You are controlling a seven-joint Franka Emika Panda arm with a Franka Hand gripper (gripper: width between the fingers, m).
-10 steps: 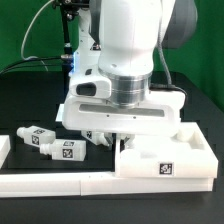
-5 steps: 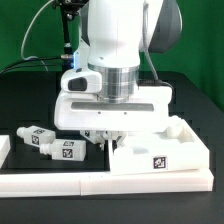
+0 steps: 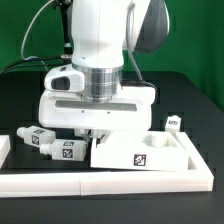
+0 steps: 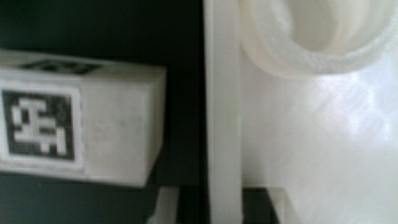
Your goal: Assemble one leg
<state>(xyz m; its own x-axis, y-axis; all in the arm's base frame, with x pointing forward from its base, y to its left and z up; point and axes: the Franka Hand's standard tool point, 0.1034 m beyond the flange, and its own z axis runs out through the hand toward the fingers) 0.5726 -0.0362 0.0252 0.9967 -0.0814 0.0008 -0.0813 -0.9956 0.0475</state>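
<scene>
Two legs, stubby white pegs with black-and-white tags, lie at the exterior view's left (image 3: 40, 137) (image 3: 68, 150). A third leg (image 3: 172, 122) stands at the right, behind the large white square panel (image 3: 150, 155). My gripper (image 3: 104, 137) is low at the panel's left edge, mostly hidden under the wrist. In the wrist view the gripper (image 4: 224, 198) is shut on the panel's thin upright edge (image 4: 224, 100), with a dark finger on each side. One leg's tag (image 4: 45, 122) is close beside it. A round hole (image 4: 329, 40) shows in the panel.
The long white L-shaped border rail (image 3: 100, 182) runs along the front, and its short arm (image 3: 4, 150) stands at the right next to the panel. The black table top (image 3: 200, 110) and green backdrop lie behind.
The arm has moved toward the exterior view's left, and the white panel has slid with it, nearer the two legs. The leg at the right has come into view.
</scene>
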